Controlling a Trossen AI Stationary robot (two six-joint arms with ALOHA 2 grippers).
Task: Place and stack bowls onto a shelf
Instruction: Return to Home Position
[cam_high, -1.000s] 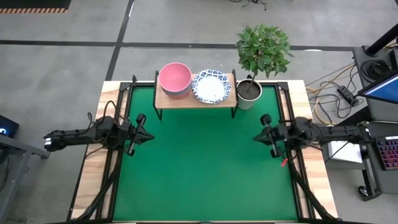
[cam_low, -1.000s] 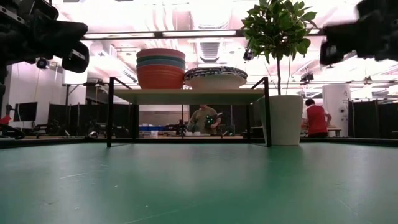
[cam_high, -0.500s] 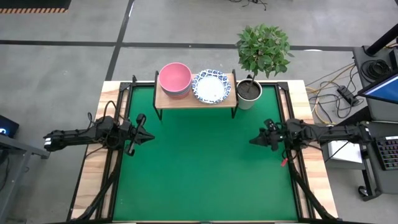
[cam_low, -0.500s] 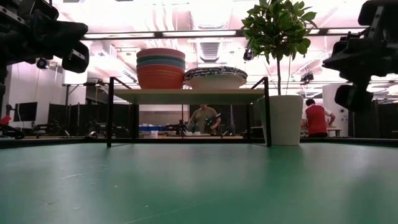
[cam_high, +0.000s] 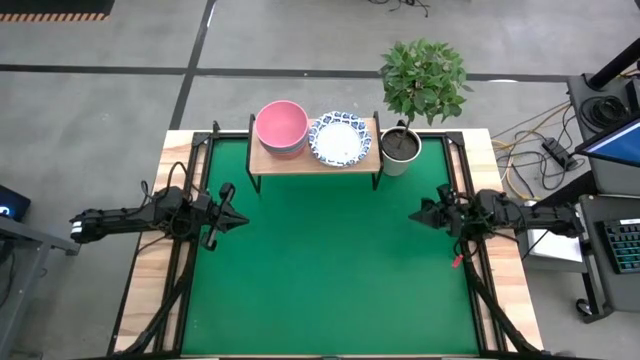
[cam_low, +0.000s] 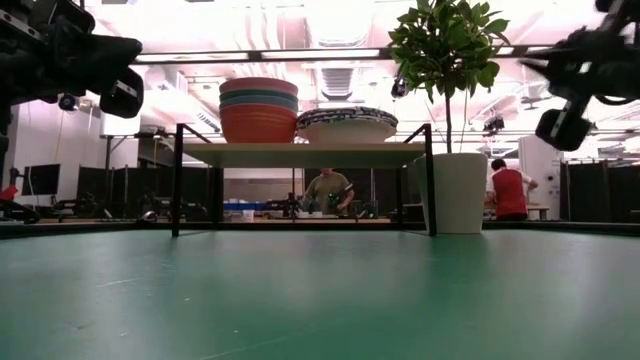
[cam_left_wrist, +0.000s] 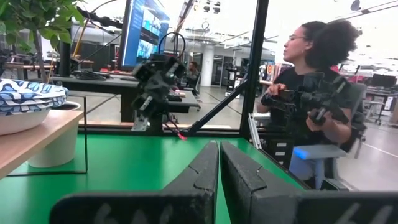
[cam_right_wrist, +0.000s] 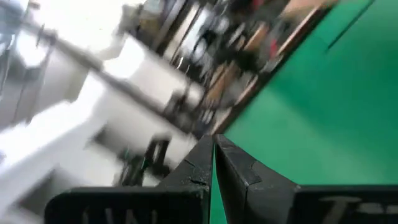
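Shelf (cam_high: 313, 162), far edge of table (cam_high: 330, 280), long axis crosswise: pink-topped bowl stack (cam_high: 281, 126) left, patterned bowl stack (cam_high: 339, 140) right, rims up. Plant pot (cam_high: 401, 150) just beside. Left gripper (cam_high: 240, 221), right gripper (cam_high: 415, 216): fingers together, empty, at table sides.

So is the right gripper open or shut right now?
Shut. The right gripper has its fingers touching at the tips in its wrist view, nothing held.

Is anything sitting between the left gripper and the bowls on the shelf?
Nothing visible does. Only bare green table lies between the left gripper and the shelf carrying the bowls; the plant pot stands past the shelf's other end.
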